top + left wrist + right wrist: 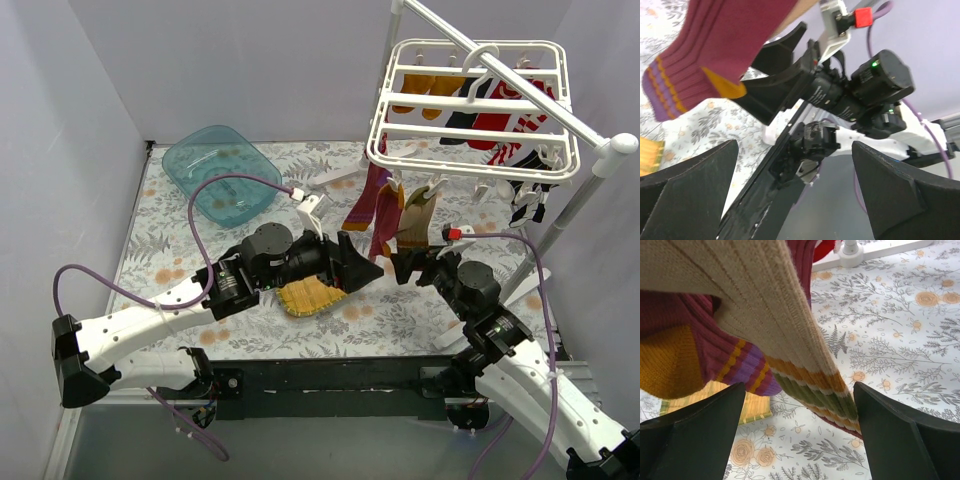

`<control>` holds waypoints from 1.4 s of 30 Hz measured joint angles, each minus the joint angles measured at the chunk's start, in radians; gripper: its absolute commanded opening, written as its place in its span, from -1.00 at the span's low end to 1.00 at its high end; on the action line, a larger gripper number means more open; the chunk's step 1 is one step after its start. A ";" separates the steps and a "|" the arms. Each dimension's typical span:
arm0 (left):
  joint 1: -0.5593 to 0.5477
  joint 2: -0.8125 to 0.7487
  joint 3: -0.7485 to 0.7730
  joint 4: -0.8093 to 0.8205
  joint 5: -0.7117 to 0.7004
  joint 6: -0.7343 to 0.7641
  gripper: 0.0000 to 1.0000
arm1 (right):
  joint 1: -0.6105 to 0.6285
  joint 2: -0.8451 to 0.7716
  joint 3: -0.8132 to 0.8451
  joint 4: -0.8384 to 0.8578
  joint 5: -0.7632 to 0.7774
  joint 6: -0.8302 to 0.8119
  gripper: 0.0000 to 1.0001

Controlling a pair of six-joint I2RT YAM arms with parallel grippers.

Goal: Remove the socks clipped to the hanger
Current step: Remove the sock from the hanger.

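Floral-cloth bench (160,230), white walls around. 2 arms are bolted at the near edge, both reaching to mid-bench with tips facing each other. Left tool (364,264) is wide open with nothing in it, over the yellow woven mat (308,296). Right tool (408,266) is also wide open, nothing gripped. In its wrist view the tan sock (765,305) cuff hangs between the fingers, not pinched. Maroon sock (385,225) hangs just beside the tan one, above the gap between the 2 tools. Both hang from the near-left edge of the hanger (470,105). Hanger hangs off the white pole stand (622,144), far right. Other socks (505,115) are clipped under it: mustard, red, black, striped. Blue tub (220,172) sits far left on the bench.
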 measured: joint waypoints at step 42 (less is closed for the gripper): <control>-0.042 0.138 0.267 0.141 -0.095 0.088 0.75 | 0.000 -0.087 0.296 -0.199 -0.517 0.040 -0.97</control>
